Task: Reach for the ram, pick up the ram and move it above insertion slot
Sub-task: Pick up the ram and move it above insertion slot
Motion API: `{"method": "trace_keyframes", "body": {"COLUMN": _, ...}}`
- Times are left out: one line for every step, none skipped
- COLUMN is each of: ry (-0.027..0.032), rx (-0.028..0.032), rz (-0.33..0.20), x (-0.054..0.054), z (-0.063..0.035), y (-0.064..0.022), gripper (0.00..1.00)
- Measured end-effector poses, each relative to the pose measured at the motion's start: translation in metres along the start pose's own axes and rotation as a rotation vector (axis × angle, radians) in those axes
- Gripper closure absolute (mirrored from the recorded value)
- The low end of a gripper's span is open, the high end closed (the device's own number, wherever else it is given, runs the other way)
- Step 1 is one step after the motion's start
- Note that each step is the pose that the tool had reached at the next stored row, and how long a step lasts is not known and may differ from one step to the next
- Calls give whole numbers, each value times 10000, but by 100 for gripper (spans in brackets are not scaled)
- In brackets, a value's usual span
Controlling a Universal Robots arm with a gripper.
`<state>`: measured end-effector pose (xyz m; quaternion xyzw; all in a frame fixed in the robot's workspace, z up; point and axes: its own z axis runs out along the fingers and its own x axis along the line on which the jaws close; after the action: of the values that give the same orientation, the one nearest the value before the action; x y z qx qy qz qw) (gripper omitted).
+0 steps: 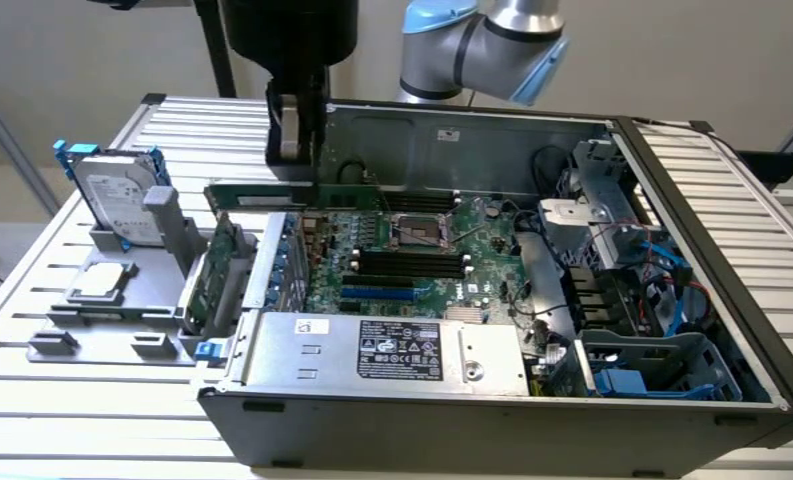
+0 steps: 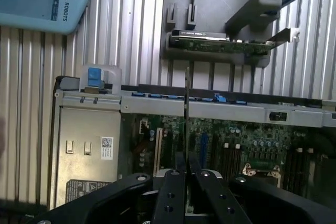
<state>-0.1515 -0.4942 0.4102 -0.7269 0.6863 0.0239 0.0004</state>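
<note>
Black claw (image 2: 187,174) fingers fill my wrist view, clamped on the ram (image 2: 187,103), a thin green stick seen edge-on. From the exterior view I see the ram (image 1: 260,195) held level over the open computer case (image 1: 716,200), above its green motherboard (image 1: 410,245). Beside the case, on the ribbed metal bench (image 1: 49,400), a grey holder (image 1: 103,300) carries a hard drive (image 1: 119,195).

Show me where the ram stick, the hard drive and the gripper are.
ram (image 1: 269,195): exterior view, middle of the green board's flat face.
hard drive (image 1: 116,195): exterior view, its silver labelled face, standing in the grey holder.
gripper (image 2: 185,174): wrist view, midway between the black fingertips clamping the ram's thin edge.
</note>
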Motion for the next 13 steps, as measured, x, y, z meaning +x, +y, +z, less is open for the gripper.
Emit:
{"method": "trace_keyframes", "body": {"ry": 1, "rx": 3, "rz": 0, "x": -18, "z": 0, "y": -25, "gripper": 87}}
{"method": "trace_keyframes", "body": {"ry": 1, "rx": 6, "rz": 0, "x": -37, "z": 0, "y": -50, "gripper": 87}}
{"method": "trace_keyframes", "body": {"ry": 1, "rx": 8, "rz": 0, "x": -56, "z": -1, "y": -75, "gripper": 87}}
{"method": "trace_keyframes", "body": {"ry": 0, "rx": 10, "rz": 0, "x": -78, "z": 0, "y": -103, "gripper": 87}}
{"method": "trace_keyframes", "body": {"ry": 1, "rx": 10, "rz": 0, "x": -98, "z": -1, "y": -130, "gripper": 87}}
{"method": "trace_keyframes", "body": {"ry": 1, "rx": 10, "rz": 0, "x": -118, "z": -1, "y": -159, "gripper": 87}}
{"method": "trace_keyframes", "body": {"ry": 1, "rx": 10, "rz": 0, "x": -138, "z": -1, "y": -189, "gripper": 87}}
{"method": "trace_keyframes", "body": {"ry": 1, "rx": 10, "rz": -1, "x": -157, "z": -1, "y": -219, "gripper": 87}}
{"method": "trace_keyframes", "body": {"ry": 0, "rx": 11, "rz": 0, "x": -176, "z": -1, "y": -249, "gripper": 87}}
{"method": "trace_keyframes", "body": {"ry": 1, "rx": 10, "rz": 0, "x": -196, "z": -1, "y": -281, "gripper": 87}}
{"method": "trace_keyframes", "body": {"ry": 1, "rx": 10, "rz": 0, "x": -214, "z": -1, "y": -312, "gripper": 87}}
{"method": "trace_keyframes", "body": {"ry": 1, "rx": 11, "rz": 0, "x": -233, "z": -1, "y": -342, "gripper": 87}}
{"method": "trace_keyframes", "body": {"ry": 1, "rx": 10, "rz": 0, "x": -254, "z": -1, "y": -377, "gripper": 87}}
